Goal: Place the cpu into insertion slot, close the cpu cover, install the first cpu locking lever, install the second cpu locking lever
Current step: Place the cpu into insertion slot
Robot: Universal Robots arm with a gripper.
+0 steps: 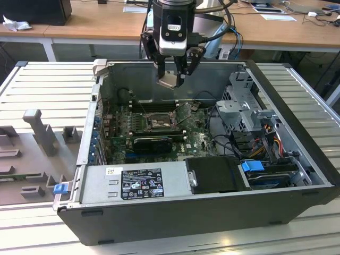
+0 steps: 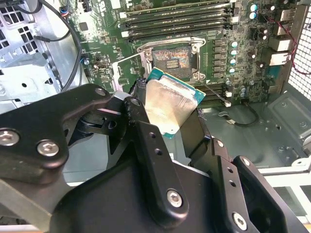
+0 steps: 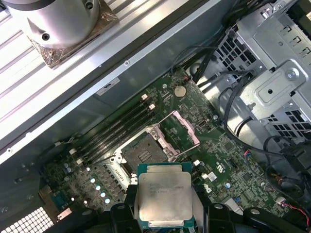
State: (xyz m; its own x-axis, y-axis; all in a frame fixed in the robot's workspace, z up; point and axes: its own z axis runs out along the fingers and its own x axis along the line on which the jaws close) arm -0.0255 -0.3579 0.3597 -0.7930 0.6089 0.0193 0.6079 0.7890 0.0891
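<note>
My gripper hangs above the open computer case, shut on the cpu. Both wrist views show the cpu as a silver-topped square chip with a green edge, pinched between the black fingers by two opposite sides. The insertion slot lies below on the motherboard, dark and bare inside its grey rim. The cpu cover stands swung up beside the slot, on the exterior view's right.
Long black memory slots run beside the socket. A black card lies nearer the camera. A metal drive cage with cables fills the exterior view's right, and a power supply sits at the front. Case walls surround the board.
</note>
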